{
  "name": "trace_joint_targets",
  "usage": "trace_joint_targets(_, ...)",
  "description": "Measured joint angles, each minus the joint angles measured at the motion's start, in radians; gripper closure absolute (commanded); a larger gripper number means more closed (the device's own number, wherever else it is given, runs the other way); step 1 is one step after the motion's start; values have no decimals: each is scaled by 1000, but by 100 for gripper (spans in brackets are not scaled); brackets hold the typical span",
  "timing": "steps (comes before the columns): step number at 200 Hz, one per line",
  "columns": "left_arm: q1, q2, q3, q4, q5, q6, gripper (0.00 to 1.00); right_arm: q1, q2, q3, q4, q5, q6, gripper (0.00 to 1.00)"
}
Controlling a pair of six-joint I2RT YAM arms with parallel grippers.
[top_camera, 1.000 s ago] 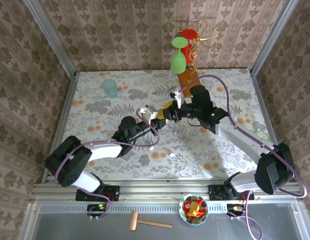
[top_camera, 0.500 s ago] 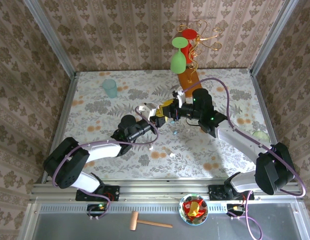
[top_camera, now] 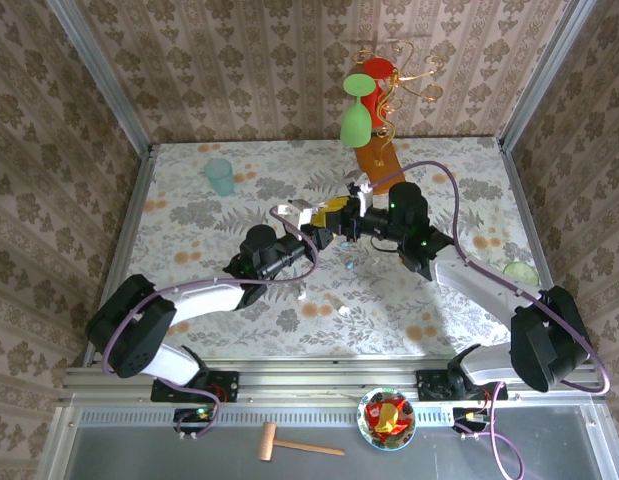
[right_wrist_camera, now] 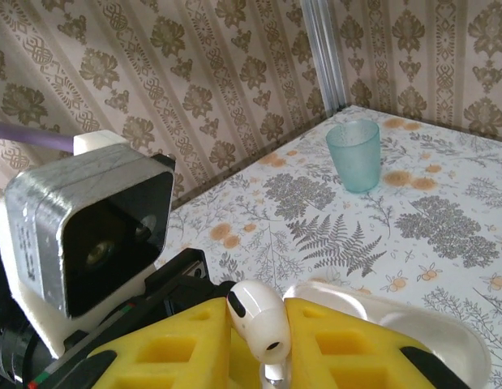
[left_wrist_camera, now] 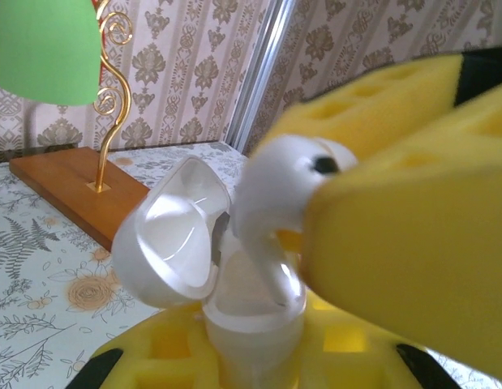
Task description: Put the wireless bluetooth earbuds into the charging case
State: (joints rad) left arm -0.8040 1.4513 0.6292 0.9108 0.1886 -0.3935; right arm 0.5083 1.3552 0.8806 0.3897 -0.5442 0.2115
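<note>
Both arms meet above the middle of the floral-patterned bench (top_camera: 189, 250), raised off its surface.

Left pincer (left_wrist_camera: 251, 361): clenched on the white charging case (left_wrist_camera: 255, 312), which stands upright between its yellow foam pads (left_wrist_camera: 157, 348). The case's lid (left_wrist_camera: 173, 243) is hinged open and tilts to the left in the left wrist view.

Right pincer (right_wrist_camera: 259, 352): clamped on a single white earbud (right_wrist_camera: 259, 320), pinched between its two yellow pads (right_wrist_camera: 173, 344). In the left wrist view the earbud (left_wrist_camera: 287, 182) sits directly over the open case, head above the rim, stem pointing down into the cavity. Whether the stem touches the socket cannot be told.

Two small white pieces (top_camera: 341, 311) lie on the bench just nearer the arm bases than the pincers; they are too small to identify.

A teal cup (top_camera: 220, 176) stands at the far left of the bench, well apart from the work. A wooden-based stand (top_camera: 374, 160) with gold scrollwork and green and red wine glasses is at the far edge, near the right arm.
</note>
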Motion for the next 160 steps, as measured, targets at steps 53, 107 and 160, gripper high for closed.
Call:
trace_joint_targets(53,-2,-52,1,-66,-6,-30,100,1,-14,-11,16,13,-7,78)
trace_joint_targets(107,-8,-56,13,-87,-14,-42,100,-3,-32,-24,21,28,-25,78)
trace_joint_targets(160,-8,-66,16,-96,-40,-48,100,-22,-56,-43,6,39,-29,78)
